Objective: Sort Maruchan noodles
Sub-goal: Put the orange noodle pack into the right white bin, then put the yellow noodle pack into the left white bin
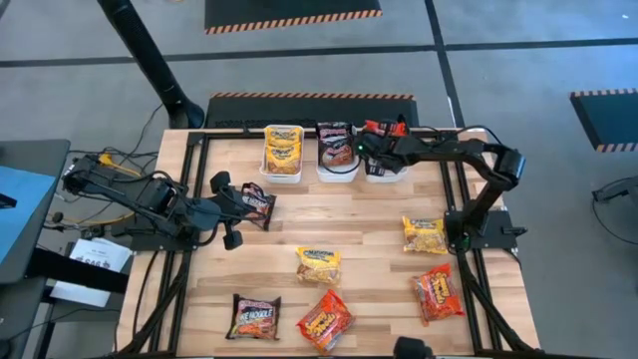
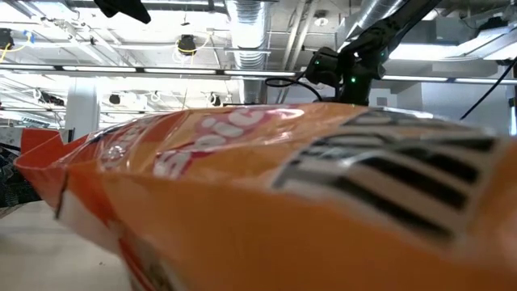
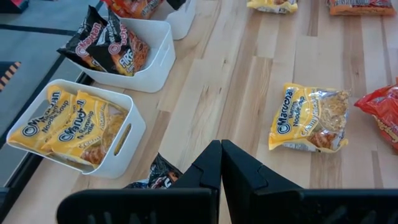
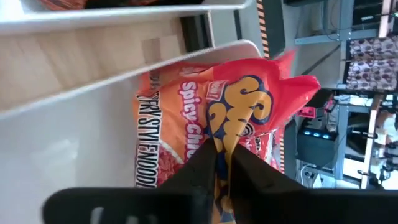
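You see the table [image 1: 359, 214] from above, with three white bins in a row at the upper middle of the frame. The left bin [image 1: 283, 172] holds yellow packets [image 1: 283, 150], the middle bin [image 1: 337, 174] holds a dark packet [image 1: 334, 138], and the right bin [image 1: 383, 176] is mostly covered by the right arm.

Your right gripper [image 1: 376, 141] is over the right bin. In the right wrist view its fingers [image 4: 202, 165] pinch the edge of a red packet [image 4: 249, 99], with only a narrow gap between them. This packet hangs into the bin, above another red packet that lies inside it.

Your left gripper [image 1: 231, 204] is at the middle left of the frame, near the left edge of the table. Its fingers [image 3: 208, 168] are pressed together in the left wrist view. A dark packet [image 1: 257, 204] is on the table well below their tips, and a bit of it shows under the fingers.

Other packets lie loose on the table: a yellow one [image 1: 319, 264] in the lower middle, a yellow one [image 1: 425, 235] at the right, a red one [image 1: 439, 295] at the lower right, a red one [image 1: 325, 321] at the bottom middle, and a dark one [image 1: 253, 317] at the lower left.

The low view is almost filled by a red packet [image 2: 283, 202] close to the camera.
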Controlling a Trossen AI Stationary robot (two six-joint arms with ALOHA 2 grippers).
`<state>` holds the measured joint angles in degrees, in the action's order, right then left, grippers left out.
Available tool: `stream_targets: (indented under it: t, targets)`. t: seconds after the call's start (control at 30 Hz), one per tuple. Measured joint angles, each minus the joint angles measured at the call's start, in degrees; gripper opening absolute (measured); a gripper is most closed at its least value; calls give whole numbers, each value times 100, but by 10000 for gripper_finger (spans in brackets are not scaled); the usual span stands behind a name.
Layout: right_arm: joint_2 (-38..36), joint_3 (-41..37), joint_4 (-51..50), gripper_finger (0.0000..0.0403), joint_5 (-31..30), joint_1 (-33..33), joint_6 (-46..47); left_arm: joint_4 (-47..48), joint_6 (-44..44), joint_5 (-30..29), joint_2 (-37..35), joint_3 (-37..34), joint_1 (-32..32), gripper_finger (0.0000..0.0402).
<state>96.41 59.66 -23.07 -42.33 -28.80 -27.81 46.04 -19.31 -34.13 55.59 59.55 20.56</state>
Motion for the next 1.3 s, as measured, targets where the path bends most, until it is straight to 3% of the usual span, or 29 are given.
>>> stream_targets:
  t: [0.33,0.53,1.3]
  targets:
    - [-12,7,-55,155,-28,-52,288,1,-2,49,1,0,-4,0]
    - [-12,188,-238,187,-136,-15,364,2,-2,50,0,0,-2,0]
    - [-16,319,-879,189,-148,326,826,7,109,63,0,2,-2,0]
